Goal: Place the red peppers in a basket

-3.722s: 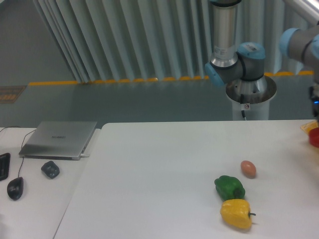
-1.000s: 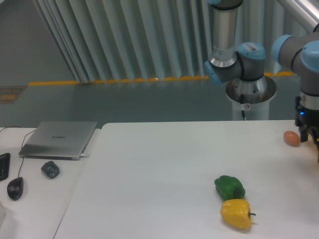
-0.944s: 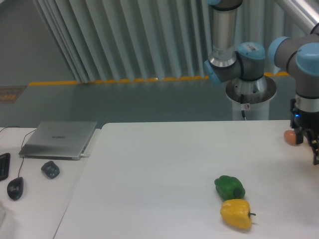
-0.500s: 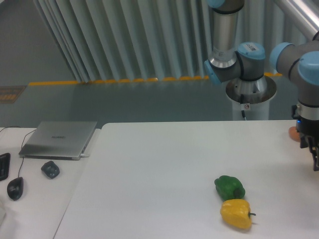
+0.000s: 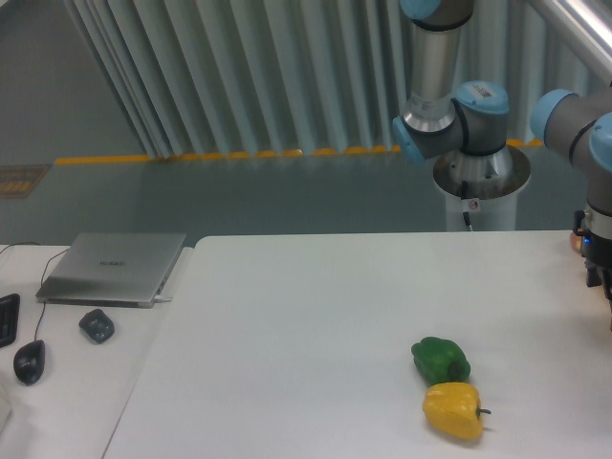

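The red peppers and the basket are out of view. My gripper (image 5: 593,258) hangs at the far right edge of the camera view, over the table's back right corner, and the frame cuts off part of it. A sliver of a small pinkish-orange fruit (image 5: 578,241) shows against the gripper's left side, lifted off the table. The gripper appears shut on that fruit, though its fingertips are mostly hidden.
A green pepper (image 5: 441,360) and a yellow pepper (image 5: 453,411) lie touching on the white table (image 5: 316,335), front right. On a side table to the left are a closed laptop (image 5: 115,267), a mouse (image 5: 29,361) and a small dark object (image 5: 96,325). The arm's base (image 5: 481,177) stands behind the table.
The gripper has shifted right toward the frame edge, and the pinkish-orange fruit has gone with it and risen. Earlier that fruit lay on the table by the green pepper.
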